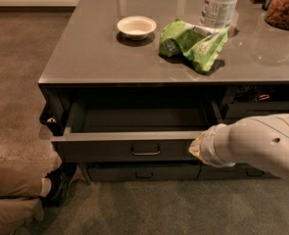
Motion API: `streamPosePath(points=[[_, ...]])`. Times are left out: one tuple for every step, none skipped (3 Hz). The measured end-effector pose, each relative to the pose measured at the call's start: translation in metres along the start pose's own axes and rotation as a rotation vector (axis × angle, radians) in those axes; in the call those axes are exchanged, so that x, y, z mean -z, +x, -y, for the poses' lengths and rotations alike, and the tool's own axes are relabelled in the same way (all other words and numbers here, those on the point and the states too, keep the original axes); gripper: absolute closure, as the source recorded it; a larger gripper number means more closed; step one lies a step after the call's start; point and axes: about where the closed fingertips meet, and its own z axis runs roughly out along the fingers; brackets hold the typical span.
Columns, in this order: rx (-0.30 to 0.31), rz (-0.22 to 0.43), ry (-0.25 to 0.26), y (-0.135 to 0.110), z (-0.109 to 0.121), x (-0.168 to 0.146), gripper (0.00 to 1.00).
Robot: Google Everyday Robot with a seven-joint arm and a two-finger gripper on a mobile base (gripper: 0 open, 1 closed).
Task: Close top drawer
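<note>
A concrete floor (16, 82) surrounds a low cabinet with a glossy dark grey surface (95, 58). On the surface stand a white bowl (136, 27), a green snack bag (195, 42), a white tub (220, 4) and, at the far right edge, a glass jar of brown snacks (283, 6). The top drawer (100, 148) is pulled out below the surface edge, its box empty and its metal pull (145, 151) exposed. The gripper (199, 150), on a white arm (261, 141), sits against the right end of the drawer front; whether it is spread or closed cannot be told. A narrower drawer front (136, 171) lies beneath. A seated person's shoe (60, 180) lies near the drawer's left corner; the floor in front is open.
</note>
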Motion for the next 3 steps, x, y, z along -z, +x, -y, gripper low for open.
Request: streamPosePath(points=[[-0.017, -0.022, -0.046, 0.01, -0.012, -0.015, 1.0], [-0.023, -0.051, -0.101, 0.014, -0.021, -0.042, 1.0], [-0.025, -0.075, -0.145, 0.015, -0.027, -0.066, 1.0]])
